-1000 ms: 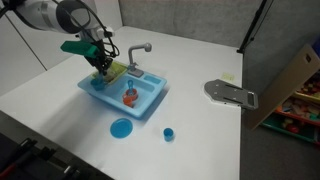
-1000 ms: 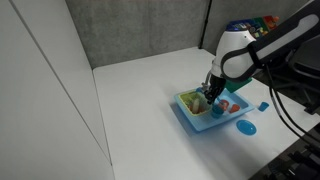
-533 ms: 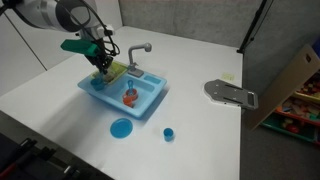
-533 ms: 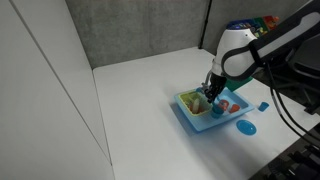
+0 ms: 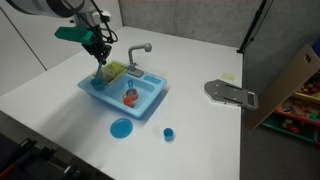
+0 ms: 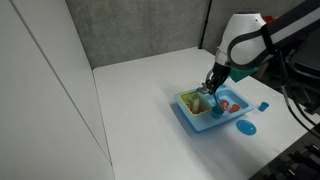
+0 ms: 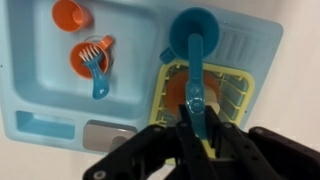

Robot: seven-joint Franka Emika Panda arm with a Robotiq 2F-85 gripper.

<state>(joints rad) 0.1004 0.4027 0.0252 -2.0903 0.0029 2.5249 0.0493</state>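
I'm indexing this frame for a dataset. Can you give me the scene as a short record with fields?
gripper: gripper raised over the sink, closed on the spoon's handle
held: blue spoon
beneath: yellow dish rack in the blue toy sink
basin: orange cup, blue brush
outside sink: blue plate and small blue cup on the white table

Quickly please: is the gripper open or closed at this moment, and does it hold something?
Gripper: closed on the handle of a blue ladle, above the yellow rack of the toy sink.
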